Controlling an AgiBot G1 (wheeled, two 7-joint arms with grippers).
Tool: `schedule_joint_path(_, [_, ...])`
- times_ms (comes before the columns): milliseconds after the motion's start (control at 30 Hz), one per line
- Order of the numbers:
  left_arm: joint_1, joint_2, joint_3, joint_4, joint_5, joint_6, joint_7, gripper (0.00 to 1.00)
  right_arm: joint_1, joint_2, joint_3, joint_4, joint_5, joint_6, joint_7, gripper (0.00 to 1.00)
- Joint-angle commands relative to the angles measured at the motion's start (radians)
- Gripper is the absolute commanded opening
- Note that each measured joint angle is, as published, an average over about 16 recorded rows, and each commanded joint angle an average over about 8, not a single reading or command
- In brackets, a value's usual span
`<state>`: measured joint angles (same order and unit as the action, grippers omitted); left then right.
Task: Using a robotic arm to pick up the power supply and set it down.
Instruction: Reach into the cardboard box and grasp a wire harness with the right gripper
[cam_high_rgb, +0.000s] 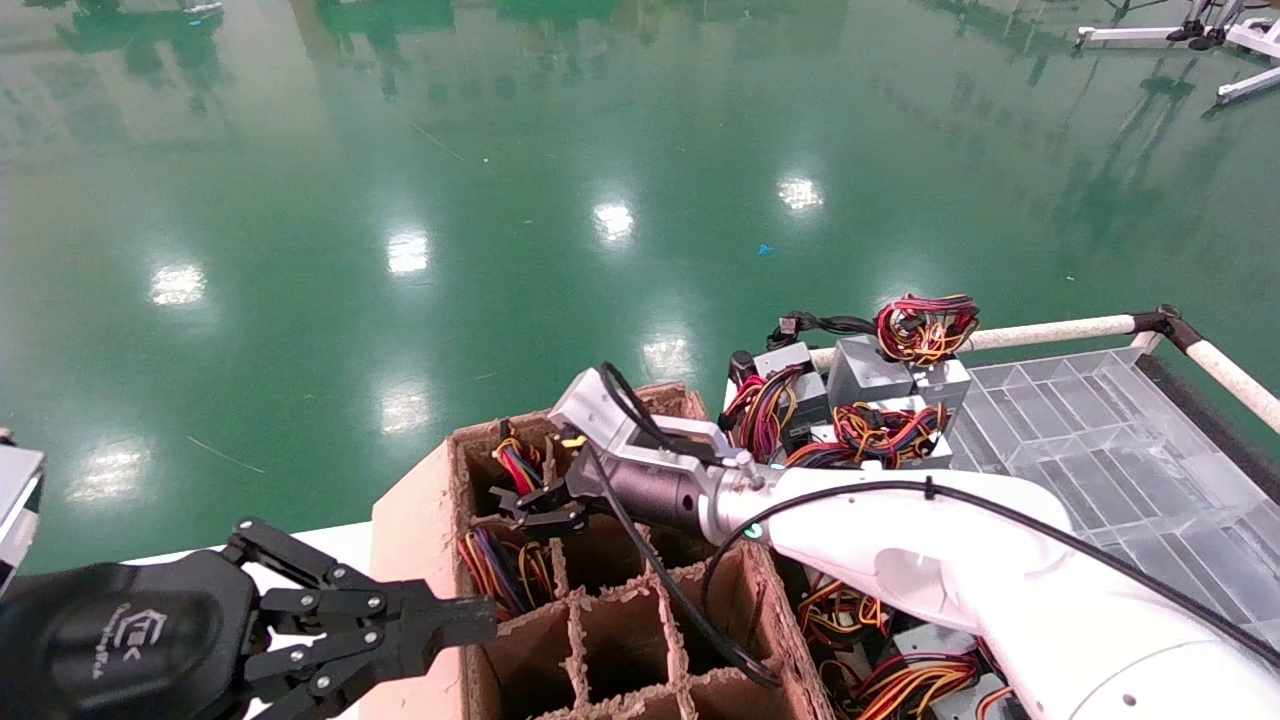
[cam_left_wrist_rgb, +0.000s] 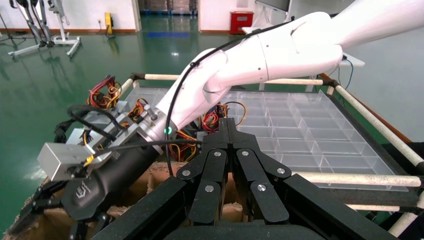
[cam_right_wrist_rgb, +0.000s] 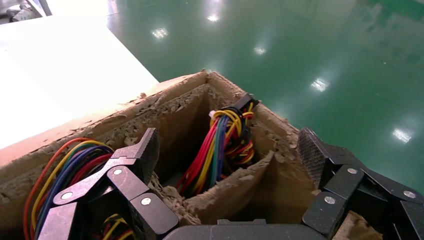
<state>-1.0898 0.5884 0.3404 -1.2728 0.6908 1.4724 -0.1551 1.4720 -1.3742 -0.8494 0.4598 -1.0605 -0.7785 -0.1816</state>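
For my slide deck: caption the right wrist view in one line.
Open right pincer poised over a cardboard crate cell holding a wire bundle.

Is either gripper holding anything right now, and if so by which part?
Nothing is held. The right gripper is open over a cell of the cardboard box with a wire bundle inside. The left gripper is shut and empty.

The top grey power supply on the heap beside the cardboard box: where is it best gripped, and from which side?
Probably across the bare metal body of the power supply, from above: it lies topmost and tilted, with a wire bundle on top of it. Keep off the loose wire bundle. The open right gripper is nearest.
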Motion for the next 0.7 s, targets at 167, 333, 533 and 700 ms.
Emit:
schedule_joint_path(167, [0.0, 0.0, 0.0, 0.0, 0.0, 0.0, 0.0, 0.48, -0.003, 0.001, -0.092, 0.034, 0.068, 0.061, 0.026, 0.0])
schedule_joint_path(333, [0.0, 0.0, 0.0, 0.0, 0.0, 0.0, 0.0, 0.97, -0.001, 0.002, -0.153, 0.038, 0.121, 0.096, 0.037, 0.0])
schedule_joint_path(533, [0.0, 0.0, 0.0, 0.0, 0.0, 0.0, 0.0, 1.0, 0.005, 0.002, -0.212, 0.044, 0.179, 0.123, 0.039, 0.0])
schedule_joint_path(700, [0.0, 0.0, 0.0, 0.0, 0.0, 0.0, 0.0, 1.0, 0.009, 0.003, -0.255, 0.045, 0.226, 0.138, 0.034, 0.0])
